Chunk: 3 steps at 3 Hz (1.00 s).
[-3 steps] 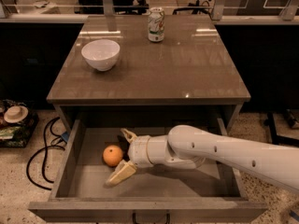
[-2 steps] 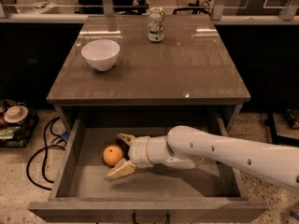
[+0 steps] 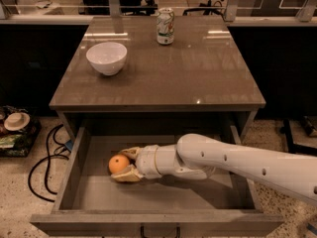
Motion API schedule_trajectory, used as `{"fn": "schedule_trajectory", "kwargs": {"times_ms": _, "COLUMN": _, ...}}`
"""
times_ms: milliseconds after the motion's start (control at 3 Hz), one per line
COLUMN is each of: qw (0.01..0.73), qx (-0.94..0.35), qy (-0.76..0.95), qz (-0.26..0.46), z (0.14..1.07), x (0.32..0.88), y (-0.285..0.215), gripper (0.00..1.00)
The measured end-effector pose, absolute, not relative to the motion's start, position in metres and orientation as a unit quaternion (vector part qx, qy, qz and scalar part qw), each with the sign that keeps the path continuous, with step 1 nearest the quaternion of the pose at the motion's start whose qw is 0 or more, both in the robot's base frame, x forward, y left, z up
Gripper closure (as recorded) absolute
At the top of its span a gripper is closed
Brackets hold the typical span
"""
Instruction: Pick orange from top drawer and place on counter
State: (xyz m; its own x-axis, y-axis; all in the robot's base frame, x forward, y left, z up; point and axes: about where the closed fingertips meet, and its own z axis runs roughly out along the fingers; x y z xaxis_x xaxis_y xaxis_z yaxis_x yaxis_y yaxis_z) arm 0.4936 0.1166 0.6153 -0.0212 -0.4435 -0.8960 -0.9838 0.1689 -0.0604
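Note:
The orange (image 3: pixel 118 163) lies on the floor of the open top drawer (image 3: pixel 94 195), left of its middle. My gripper (image 3: pixel 124 165) reaches into the drawer from the right on a white arm (image 3: pixel 233 165). Its two tan fingers (image 3: pixel 130 153) sit against the far and near sides of the orange, closed on it. The orange still rests low in the drawer. The counter (image 3: pixel 198 78) is the glossy grey-brown top of the cabinet above the drawer.
A white bowl (image 3: pixel 106 57) stands on the counter's left part and a drink can (image 3: pixel 165 26) at its back middle. Black cables (image 3: pixel 42 165) and clutter lie on the floor to the left. The drawer's front wall (image 3: pixel 148 222) is nearest the camera.
The fingers were spread wide around the orange and have closed onto it. The arm has moved slightly left towards the orange.

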Motion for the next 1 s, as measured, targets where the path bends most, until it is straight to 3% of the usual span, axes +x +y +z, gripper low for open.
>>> {"fn": "schedule_trajectory", "kwargs": {"times_ms": 333, "qw": 0.420, "qx": -0.560, "qy": 0.637, "qz": 0.322, "z": 0.6153, "x": 0.4929, "y": 0.1182, "gripper": 0.88}}
{"fn": "schedule_trajectory", "kwargs": {"times_ms": 667, "qw": 0.420, "qx": -0.561, "qy": 0.637, "qz": 0.323, "z": 0.6153, "x": 0.4922, "y": 0.1196, "gripper": 1.00}}
{"fn": "schedule_trajectory", "kwargs": {"times_ms": 1000, "qw": 0.420, "qx": -0.561, "qy": 0.637, "qz": 0.323, "z": 0.6153, "x": 0.4922, "y": 0.1196, "gripper": 1.00}}
